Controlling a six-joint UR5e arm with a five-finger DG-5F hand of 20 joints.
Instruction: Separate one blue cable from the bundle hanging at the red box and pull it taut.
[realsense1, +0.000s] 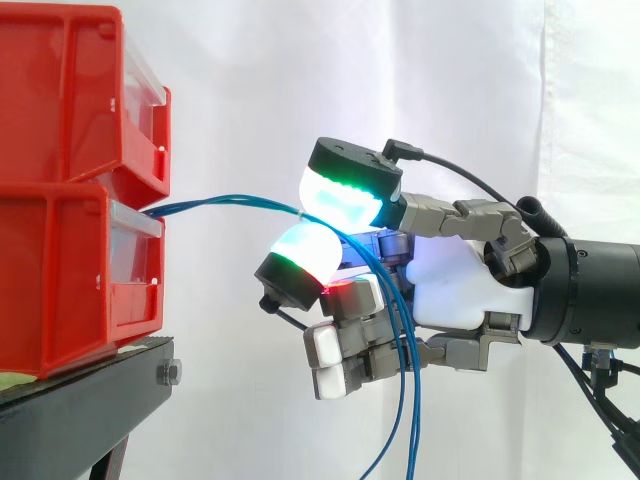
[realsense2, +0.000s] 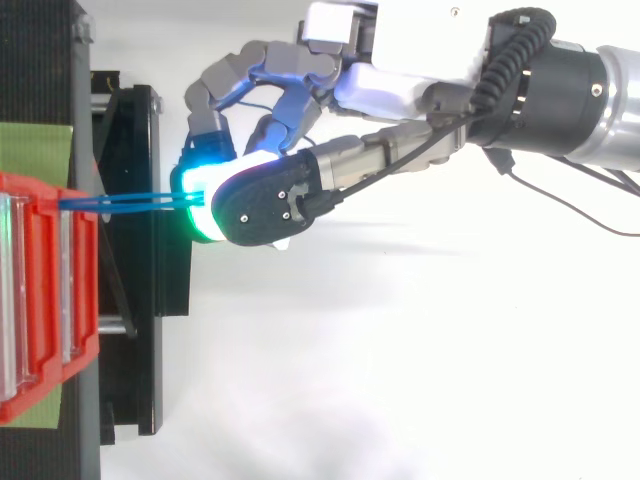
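Note:
Several thin blue cables (realsense1: 225, 203) come out between the two stacked red boxes (realsense1: 80, 190) and run right towards my hand (realsense1: 455, 285). Two green-glowing fingertip pads (realsense1: 340, 200) pinch the cables where they meet, about a hand's width right of the boxes. Past the pinch the cables (realsense1: 395, 400) drop in loose strands in front of the palm and out of the bottom edge. In the top view the blue cables (realsense2: 125, 201) run as two nearly straight lines from the red box (realsense2: 45, 290) to the glowing pads (realsense2: 200, 205). How many strands lie in the pinch I cannot tell.
The red boxes stand on a black stand (realsense1: 90, 400) at the left. A white curtain (realsense1: 300, 80) hangs behind. The arm (realsense1: 600, 290) comes in from the right. Open space lies below and right of the hand.

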